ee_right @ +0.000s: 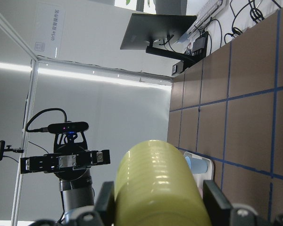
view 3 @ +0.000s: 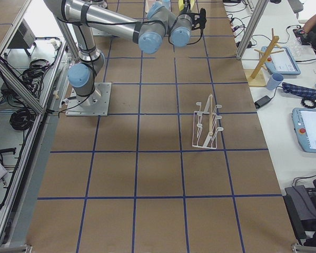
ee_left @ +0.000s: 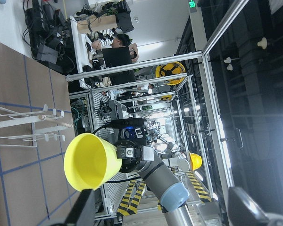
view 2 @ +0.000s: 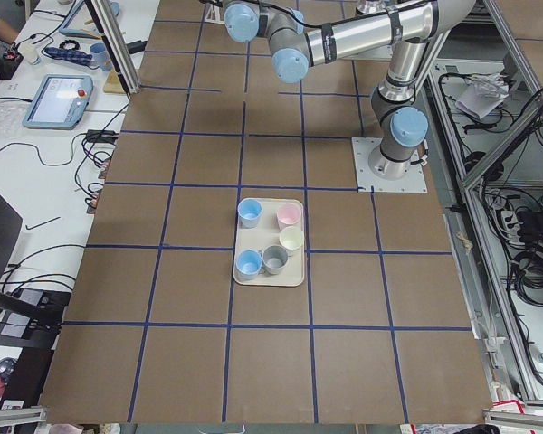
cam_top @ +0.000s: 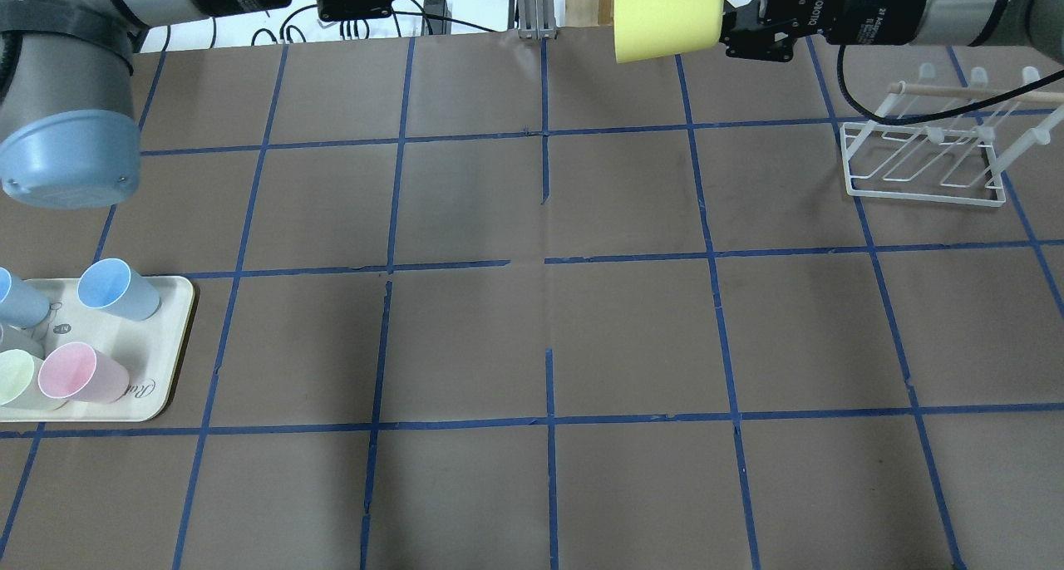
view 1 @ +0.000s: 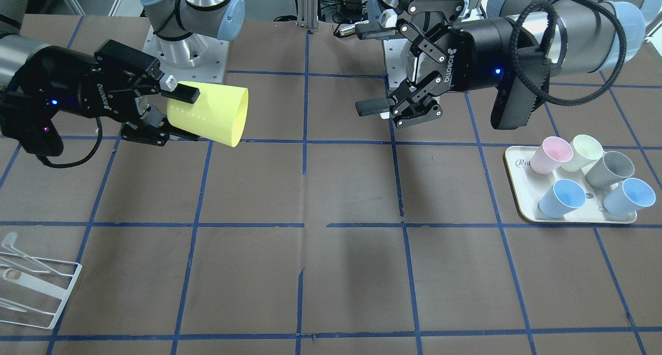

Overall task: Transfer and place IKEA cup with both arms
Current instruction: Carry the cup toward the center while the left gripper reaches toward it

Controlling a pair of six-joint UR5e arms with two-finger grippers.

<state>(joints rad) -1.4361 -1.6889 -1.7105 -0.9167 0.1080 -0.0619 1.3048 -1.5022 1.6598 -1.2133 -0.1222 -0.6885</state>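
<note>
IKEA cup (view 1: 217, 117) clamped sideways in right end effector (view 1: 181, 114), left end effector (view 1: 370, 69) spread wide, empty

Brown table top (view 1: 351, 189), blue tape grid, spread under fingers (view 1: 183, 92) of right gripper (view 1: 185, 114). Ahead of those fingertips: pale wall (ee_right: 108, 122), light strip (ee_right: 85, 75), dark monitor (ee_right: 155, 30). Aluminium post (cam_top: 536, 9) at table edge. White side bench (view 2: 36, 136), cables.
</note>
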